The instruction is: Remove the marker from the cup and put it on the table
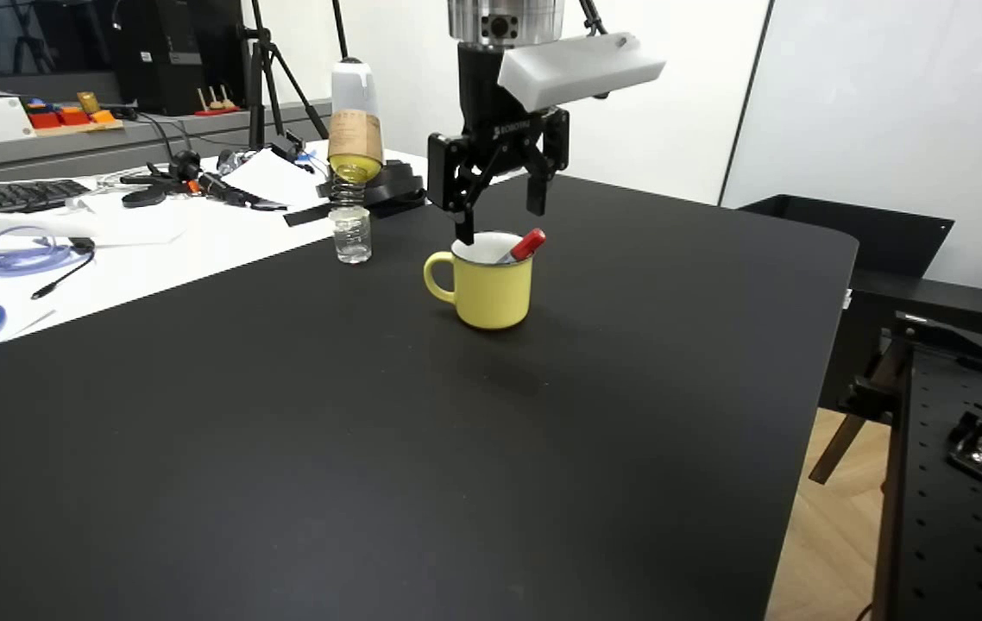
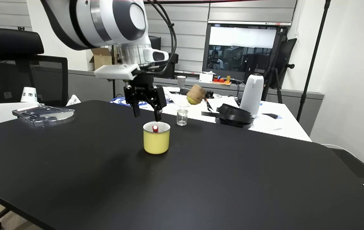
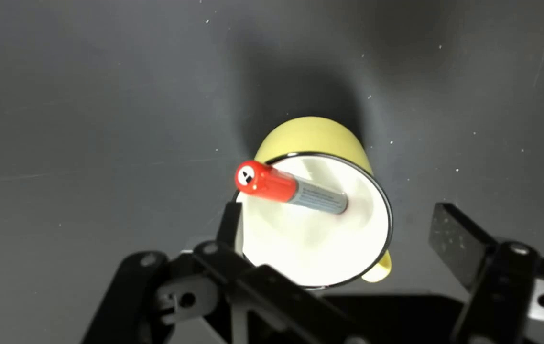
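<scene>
Matte black dominates my screens: the table [image 1: 284,474] spreads flat in both exterior views, and in an exterior view a broad stretch of it runs right to a rounded corner, giving me room sideways. Along another edge I see a white table [image 1: 198,254] strewn with cables. My white and grey arm [image 2: 94,22] reaches in from above. At the black table's far-left edge in an exterior view lies a clear slab [image 2: 43,115], well apart from where I'm working.

My gripper [image 1: 500,216] points down over the yellow cup [image 2: 156,143], its fingers [image 3: 458,243] released and parted wide. From the wrist, one finger overlaps the cup's dark rim [image 3: 317,154] near the marker [image 3: 296,189]; the other hangs past the opposite side, above black tabletop. I can't tell how much height separates the nearer finger from that rim, or whether they touch.

The cup stands upright, well in from the table's edges. A small glass jar [image 2: 182,118] is near it, toward the white table. The marker is inside the cup, leaning: its grey body slants down into the pale interior, and its red cap [image 3: 265,181] crosses over the rim.
</scene>
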{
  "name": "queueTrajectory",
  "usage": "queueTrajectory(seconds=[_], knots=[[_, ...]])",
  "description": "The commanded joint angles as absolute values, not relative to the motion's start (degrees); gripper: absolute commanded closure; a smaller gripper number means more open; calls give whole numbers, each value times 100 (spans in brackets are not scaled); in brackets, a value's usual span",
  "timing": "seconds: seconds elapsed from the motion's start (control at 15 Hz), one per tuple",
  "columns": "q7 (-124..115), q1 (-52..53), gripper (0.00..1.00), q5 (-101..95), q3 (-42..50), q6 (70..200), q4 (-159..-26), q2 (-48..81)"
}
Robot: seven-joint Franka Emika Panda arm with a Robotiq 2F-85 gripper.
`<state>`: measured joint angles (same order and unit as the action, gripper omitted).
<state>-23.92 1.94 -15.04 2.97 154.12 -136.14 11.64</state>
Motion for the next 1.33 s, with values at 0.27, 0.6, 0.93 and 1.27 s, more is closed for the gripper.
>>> queueTrajectory(seconds=[0.27, 0.6, 0.93, 1.27], knots=[[-1980, 147, 0, -896, 430, 15402, -13783, 1057], [-1878, 105, 0, -754, 479, 15397, -13840, 1078], [-2092, 118, 0, -655, 540, 15731, -13829, 1169], [-2081, 104, 0, -587, 643, 15805, -13853, 1181]])
